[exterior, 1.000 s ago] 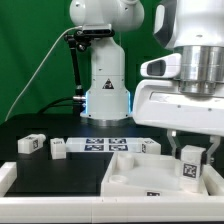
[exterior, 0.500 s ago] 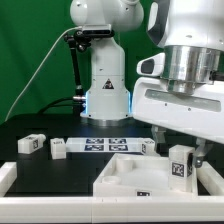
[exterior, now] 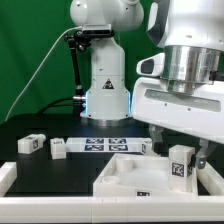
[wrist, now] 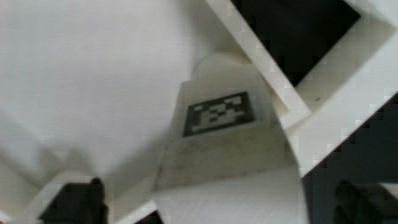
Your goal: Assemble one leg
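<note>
My gripper (exterior: 181, 166) is open around a leg (exterior: 182, 163), a small white block with its square tag facing the camera. The leg stands upright at the right side of the large white tray-like part (exterior: 118, 174), inside it. In the wrist view the leg (wrist: 224, 125) fills the middle between my two dark fingers (wrist: 79, 201), with the tray's white floor and rim behind it. My gripper (wrist: 222, 205) is open round the leg's near end. Three more legs lie on the table: two at the exterior view's left (exterior: 31, 144) (exterior: 58, 148) and one behind the tray (exterior: 150, 146).
The marker board (exterior: 104, 145) lies flat between the loose legs, in front of the arm's base (exterior: 106, 95). A white rail (exterior: 5, 176) edges the table at the exterior view's left. A black cable hangs behind.
Over the last second my gripper moved toward the exterior view's left with the leg, and the tray-like part shifted left. Only my gripper's fingers moved, opening wider, in the last half second.
</note>
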`<state>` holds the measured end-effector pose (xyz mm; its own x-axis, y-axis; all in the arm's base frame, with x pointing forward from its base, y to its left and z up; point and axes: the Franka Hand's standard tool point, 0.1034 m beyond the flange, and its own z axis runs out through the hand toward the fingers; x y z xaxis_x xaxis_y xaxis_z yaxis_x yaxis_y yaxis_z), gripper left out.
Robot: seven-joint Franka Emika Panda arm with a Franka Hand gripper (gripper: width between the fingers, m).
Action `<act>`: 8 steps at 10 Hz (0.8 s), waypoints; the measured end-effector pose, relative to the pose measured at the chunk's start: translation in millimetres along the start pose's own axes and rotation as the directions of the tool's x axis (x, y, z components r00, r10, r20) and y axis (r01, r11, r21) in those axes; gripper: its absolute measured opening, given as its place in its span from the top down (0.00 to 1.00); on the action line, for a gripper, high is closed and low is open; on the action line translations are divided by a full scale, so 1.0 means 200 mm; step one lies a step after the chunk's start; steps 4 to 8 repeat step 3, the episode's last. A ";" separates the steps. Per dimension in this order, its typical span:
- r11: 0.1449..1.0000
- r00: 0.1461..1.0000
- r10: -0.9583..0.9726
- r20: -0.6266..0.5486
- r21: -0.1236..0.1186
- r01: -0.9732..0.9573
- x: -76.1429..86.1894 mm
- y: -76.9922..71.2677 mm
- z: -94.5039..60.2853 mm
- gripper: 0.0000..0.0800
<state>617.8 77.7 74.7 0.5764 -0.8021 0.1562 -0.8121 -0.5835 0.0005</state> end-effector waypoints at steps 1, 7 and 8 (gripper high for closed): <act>1.000 1.000 0.000 0.000 0.000 0.000 0.00 0.00 0.00 0.19; 1.000 1.000 0.000 0.000 0.000 0.000 0.00 0.00 0.00 0.19; 1.000 1.000 0.000 0.000 0.000 0.000 0.00 0.00 0.00 0.19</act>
